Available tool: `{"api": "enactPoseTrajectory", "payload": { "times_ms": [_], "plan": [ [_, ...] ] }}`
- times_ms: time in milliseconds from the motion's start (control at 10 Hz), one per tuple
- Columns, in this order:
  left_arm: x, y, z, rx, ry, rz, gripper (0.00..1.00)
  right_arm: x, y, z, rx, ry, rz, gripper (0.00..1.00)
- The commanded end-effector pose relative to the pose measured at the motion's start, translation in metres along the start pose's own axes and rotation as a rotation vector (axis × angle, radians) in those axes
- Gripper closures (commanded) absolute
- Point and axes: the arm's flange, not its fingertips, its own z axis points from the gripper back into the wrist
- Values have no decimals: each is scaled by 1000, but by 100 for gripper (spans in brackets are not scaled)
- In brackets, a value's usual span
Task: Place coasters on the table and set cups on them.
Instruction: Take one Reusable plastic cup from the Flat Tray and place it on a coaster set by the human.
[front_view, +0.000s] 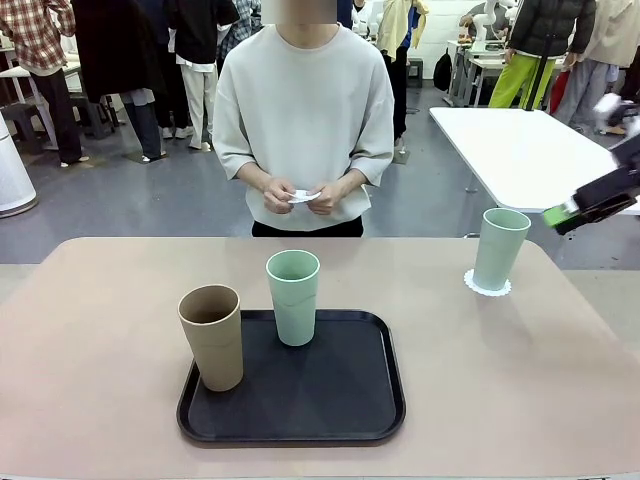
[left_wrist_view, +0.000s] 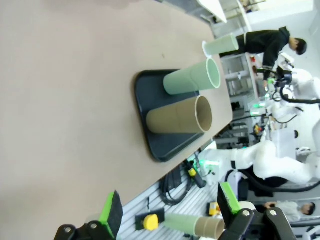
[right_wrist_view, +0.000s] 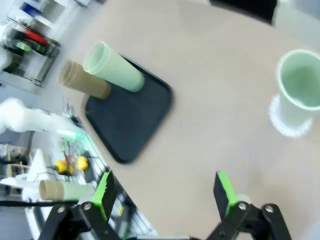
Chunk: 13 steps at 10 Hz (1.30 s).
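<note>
While the left gripper (left_wrist_view: 170, 206) and right gripper (right_wrist_view: 162, 192) hang wide open and empty, the tan cup (front_view: 211, 337) and a mint cup (front_view: 293, 297) stand upright, mouths up, on the black tray (front_view: 300, 425), and a second mint cup (front_view: 500, 247) stands upright farther off on a coaster (front_view: 487, 288) on the counter (front_view: 100, 340).

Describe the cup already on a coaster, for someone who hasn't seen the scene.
On the beige-pink table, look right of the black tray, toward the far edge. A mint green cup stands there alone on a white lacy coaster; the other mint cup and the tan cup stand on the tray.
</note>
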Motion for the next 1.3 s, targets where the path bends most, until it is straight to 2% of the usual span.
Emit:
{"api": "enactPoseTrajectory", "payload": {
  "times_ms": [0, 200, 300, 500, 700, 1200],
  "plan": [
    [0, 0, 0, -8, -9, -7, 0, -9, -39, 32, 257, -125, -66, 0],
    [0, 0, 0, -8, -9, -7, 0, -41, -59, 59, 289, -169, -152, 0],
    [0, 0, 0, -8, -9, -7, 0, -56, -68, 71, 289, -162, -206, 0],
    [0, 0, 0, -8, -9, -7, 0, -75, -79, 85, 261, -85, -275, 0],
    [0, 0, 0, -8, -9, -7, 0, -95, -91, 104, 263, -137, -329, 0],
    [0, 0, 0, -8, -9, -7, 0, -111, -101, 112, 321, -190, -286, 0]
  ]
}}
